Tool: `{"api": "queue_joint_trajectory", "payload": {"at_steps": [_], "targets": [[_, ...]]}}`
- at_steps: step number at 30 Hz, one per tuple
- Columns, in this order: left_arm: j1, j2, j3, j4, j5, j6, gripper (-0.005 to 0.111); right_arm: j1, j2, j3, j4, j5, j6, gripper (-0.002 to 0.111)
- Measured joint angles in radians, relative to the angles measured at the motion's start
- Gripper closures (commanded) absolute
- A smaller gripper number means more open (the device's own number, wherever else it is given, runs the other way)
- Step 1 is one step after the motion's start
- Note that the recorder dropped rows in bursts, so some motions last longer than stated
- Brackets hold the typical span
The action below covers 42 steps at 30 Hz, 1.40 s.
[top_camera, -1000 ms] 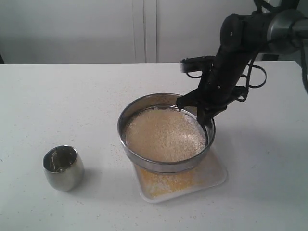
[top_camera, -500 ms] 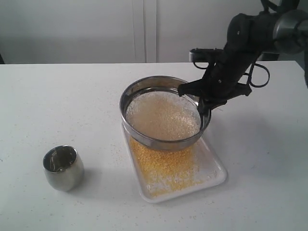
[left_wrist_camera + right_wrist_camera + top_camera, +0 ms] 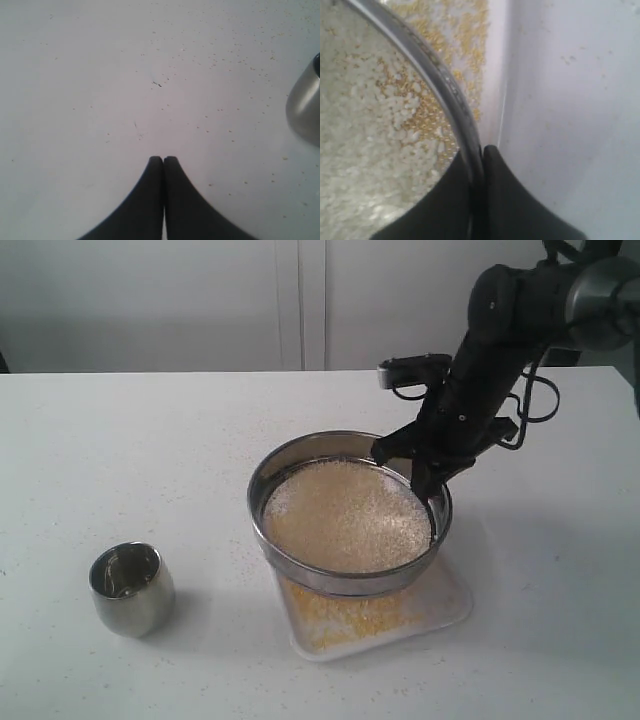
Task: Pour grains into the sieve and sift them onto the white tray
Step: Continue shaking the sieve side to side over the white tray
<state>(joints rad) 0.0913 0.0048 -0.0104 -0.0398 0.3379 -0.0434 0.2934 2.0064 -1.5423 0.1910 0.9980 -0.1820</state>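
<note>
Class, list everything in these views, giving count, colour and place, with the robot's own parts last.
sieve: one, steel, over the white tray
grains: many, pale in the sieve, yellow on the tray, strays on the table
white tray: one, white, on the table under the sieve
cup: one, shiny steel, upright, left of the tray in exterior view
table: one, white, beneath everything
right gripper: one, black, shut on the sieve's rim
left gripper: one, black, shut, over bare table beside the cup

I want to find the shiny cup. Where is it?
In the exterior view the cup stands upright on the table, low on the left, well apart from the sieve to its right.
</note>
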Motion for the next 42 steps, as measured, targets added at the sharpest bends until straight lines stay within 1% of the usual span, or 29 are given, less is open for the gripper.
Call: {"api": "queue_joint_trajectory", "payload": {"at_steps": [4,9,11,14,19,21,23,24,26,28,30,32,33,34,37,38,40,41,42], "targets": [[0.0,0.0,0.0,0.0,0.0,0.0,0.107,-0.005,0.007,0.002,-0.034,-0.079,0.154,0.108],[0.0,0.0,0.0,0.0,0.0,0.0,0.107,-0.002,0.007,0.002,-0.027,-0.008,0.058,0.108],[0.0,0.0,0.0,0.0,0.0,0.0,0.107,0.012,0.009,0.004,-0.053,-0.054,0.104,0.108],[0.0,0.0,0.0,0.0,0.0,0.0,0.107,0.008,0.011,0.002,-0.038,-0.101,0.182,0.108],[0.0,0.0,0.0,0.0,0.0,0.0,0.107,0.021,0.013,0.003,-0.026,-0.005,0.055,0.108],[0.0,0.0,0.0,0.0,0.0,0.0,0.107,0.028,0.017,0.005,-0.034,-0.049,0.106,0.108],[0.0,0.0,0.0,0.0,0.0,0.0,0.107,0.023,0.024,0.005,-0.027,-0.108,0.197,0.108],[0.0,0.0,0.0,0.0,0.0,0.0,0.107,0.021,0.028,0.001,-0.012,-0.114,0.2,0.108],[0.0,0.0,0.0,0.0,0.0,0.0,0.107,0.022,0.028,-0.001,-0.007,-0.075,0.142,0.108],[0.0,0.0,0.0,0.0,0.0,0.0,0.107,0.039,0.028,-0.001,-0.042,-0.025,0.089,0.108],[0.0,0.0,0.0,0.0,0.0,0.0,0.107,0.059,0.028,0.005,-0.11,-0.037,0.146,0.108],[0.0,0.0,0.0,0.0,0.0,0.0,0.107,0.057,0.028,0.006,-0.149,-0.08,0.249,0.108],[0.0,0.0,0.0,0.0,0.0,0.0,0.107,0.051,0.028,0.001,-0.147,-0.087,0.266,0.108],[0.0,0.0,0.0,0.0,0.0,0.0,0.107,0.046,0.028,-0.001,-0.131,-0.082,0.254,0.108],[0.0,0.0,0.0,0.0,0.0,0.0,0.107,0.051,0.024,-0.001,-0.074,-0.023,0.104,0.108],[0.0,0.0,0.0,0.0,0.0,0.0,0.107,0.057,0.024,0.001,-0.077,-0.016,0.09,0.108],[0.0,0.0,0.0,0.0,0.0,0.0,0.107,0.065,0.024,0.002,-0.098,-0.04,0.148,0.108],[0.0,0.0,0.0,0.0,0.0,0.0,0.107,0.059,0.026,0.002,-0.108,-0.073,0.223,0.108],[0.0,0.0,0.0,0.0,0.0,0.0,0.107,0.05,0.026,0.002,-0.11,-0.087,0.254,0.108]]}}
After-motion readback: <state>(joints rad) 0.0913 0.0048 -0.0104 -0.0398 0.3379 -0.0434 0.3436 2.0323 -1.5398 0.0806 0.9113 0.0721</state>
